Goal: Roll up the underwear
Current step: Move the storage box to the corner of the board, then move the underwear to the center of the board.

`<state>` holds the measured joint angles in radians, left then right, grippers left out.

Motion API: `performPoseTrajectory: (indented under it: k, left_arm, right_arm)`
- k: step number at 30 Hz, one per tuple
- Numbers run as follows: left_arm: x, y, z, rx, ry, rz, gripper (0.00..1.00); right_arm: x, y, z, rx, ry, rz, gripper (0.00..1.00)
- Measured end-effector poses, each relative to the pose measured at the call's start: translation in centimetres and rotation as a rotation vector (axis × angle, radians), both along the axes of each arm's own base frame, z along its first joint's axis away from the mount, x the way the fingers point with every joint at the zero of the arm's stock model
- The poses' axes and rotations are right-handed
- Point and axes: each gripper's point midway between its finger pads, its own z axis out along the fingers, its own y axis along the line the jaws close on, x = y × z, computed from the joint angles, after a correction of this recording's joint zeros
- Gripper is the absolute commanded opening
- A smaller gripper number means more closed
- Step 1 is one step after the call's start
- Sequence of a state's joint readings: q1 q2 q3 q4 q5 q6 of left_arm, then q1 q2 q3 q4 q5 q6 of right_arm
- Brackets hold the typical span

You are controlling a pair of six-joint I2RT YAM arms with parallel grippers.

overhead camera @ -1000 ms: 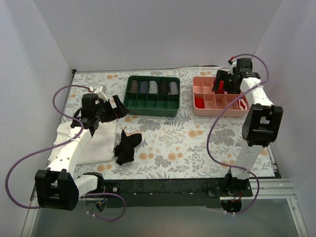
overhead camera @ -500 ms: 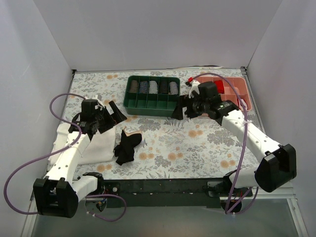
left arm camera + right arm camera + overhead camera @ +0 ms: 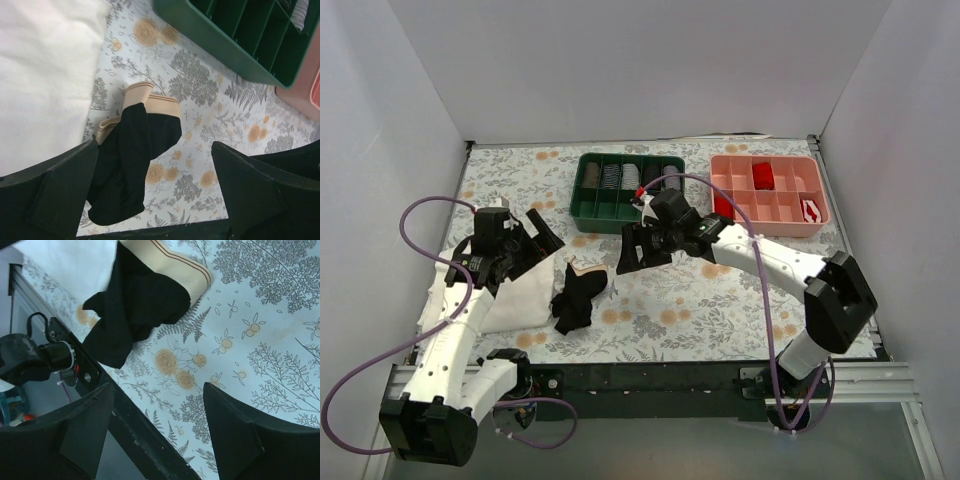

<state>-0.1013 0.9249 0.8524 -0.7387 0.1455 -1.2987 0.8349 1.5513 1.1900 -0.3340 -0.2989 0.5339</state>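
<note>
The underwear (image 3: 577, 297) lies crumpled on the flowered table, black fabric with a pale beige waistband at its far end. It shows in the left wrist view (image 3: 131, 155) and the right wrist view (image 3: 142, 305). My left gripper (image 3: 542, 228) is open and empty, above the table just left of the underwear. My right gripper (image 3: 632, 250) is open and empty, hanging above the table just right of the waistband. Neither gripper touches the fabric.
A white cloth (image 3: 515, 290) lies left of the underwear, under my left arm. A green tray (image 3: 628, 207) with several rolls stands at the back centre. A pink tray (image 3: 767, 190) with red rolls stands at the back right.
My right arm has swung from the pink tray leftwards across the table to just right of the underwear. My left arm has drawn back a little to the left. The underwear has not moved.
</note>
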Motion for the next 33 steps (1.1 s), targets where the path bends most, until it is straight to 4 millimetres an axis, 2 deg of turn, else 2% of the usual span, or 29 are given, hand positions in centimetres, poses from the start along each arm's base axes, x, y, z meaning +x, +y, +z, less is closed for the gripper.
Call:
performPoseTrajectory:
  k: [4,7,10,15,18,22,28,33]
  left_arm:
    - [0.2,1.8,0.7,0.048,-0.004,0.112,0.98]
    - [-0.3,2.6,0.7,0.056,0.007,0.172,0.98]
    - [-0.6,3.1,0.7,0.049,0.017,0.226,0.98]
    - [-1.7,4.0,0.5,0.047,0.046,0.309,0.98]
    - [-2.3,4.3,0.8,0.049,0.037,0.335,0.98]
    - [-2.3,4.3,1.0,0.045,0.035,0.337,0.98]
    - [-1.8,4.2,0.3,0.056,0.066,0.324,0.98]
    - [-1.8,4.2,-0.3,0.070,0.065,0.310,0.98]
  right_arm:
    - [0.5,1.3,-3.2,-0.048,0.080,0.008,0.77]
    - [0.9,2.4,-4.5,-0.057,0.122,0.029,0.77]
    - [1.7,4.1,-4.3,-0.035,0.136,0.054,0.75]
    - [3.9,8.8,-1.5,0.054,0.097,0.112,0.74]
    - [3.6,10.3,-0.9,0.087,0.095,0.142,0.74]
    - [3.2,11.5,-2.6,0.073,0.130,0.156,0.69]
    - [2.3,12.6,-6.4,0.020,0.186,0.171,0.66]
    - [2.4,14.0,-6.6,0.022,0.181,0.182,0.66]
